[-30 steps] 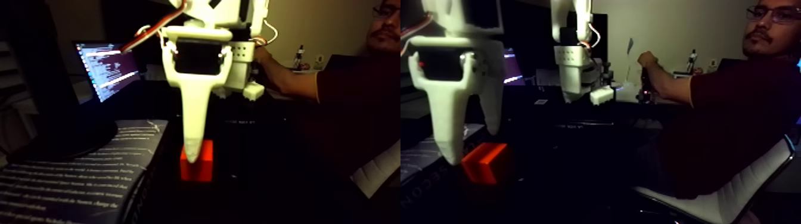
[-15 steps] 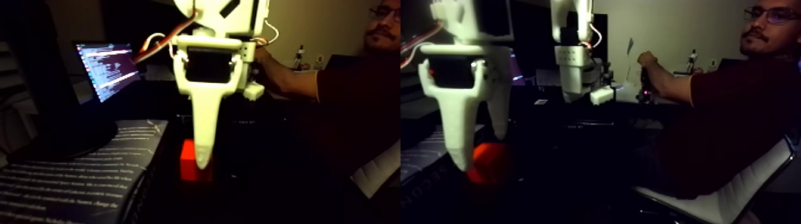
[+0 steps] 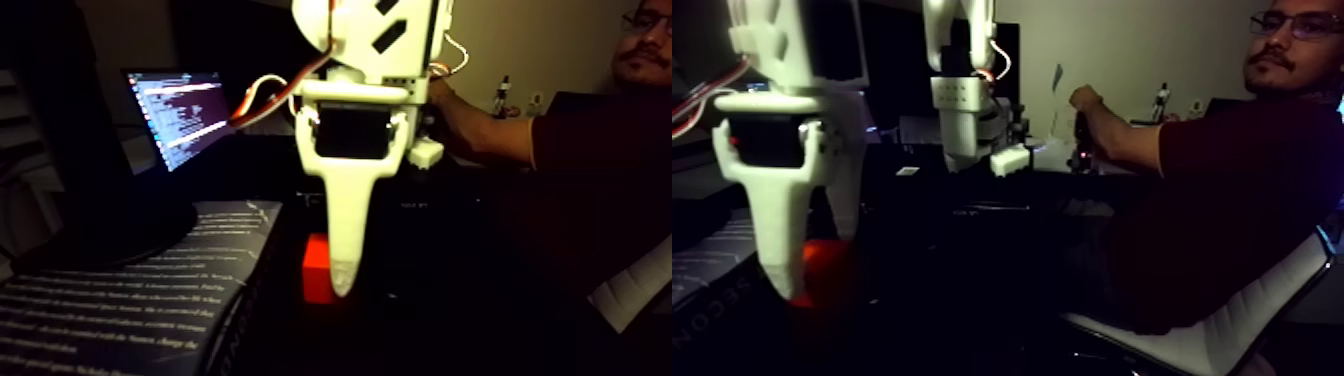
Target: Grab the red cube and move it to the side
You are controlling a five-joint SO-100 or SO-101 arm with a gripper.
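The red cube [image 3: 316, 270] sat flat on the dark table, just beside the edge of a printed book [image 3: 120, 290] at the left of the fixed view's left half. Being a cube, it had no long axis to speak of; one face looked toward the camera in the left half, while in the right half it showed more of a corner. The white gripper [image 3: 343, 285] hung straight down over it, its near finger [image 3: 345, 230] covering the cube's right part and its tip level with the cube's lower edge. In the right half the two fingers stood apart with the cube between them; whether they touched it could not be told. Behind sat a laptop [image 3: 180, 115] and a person [image 3: 1220, 190].
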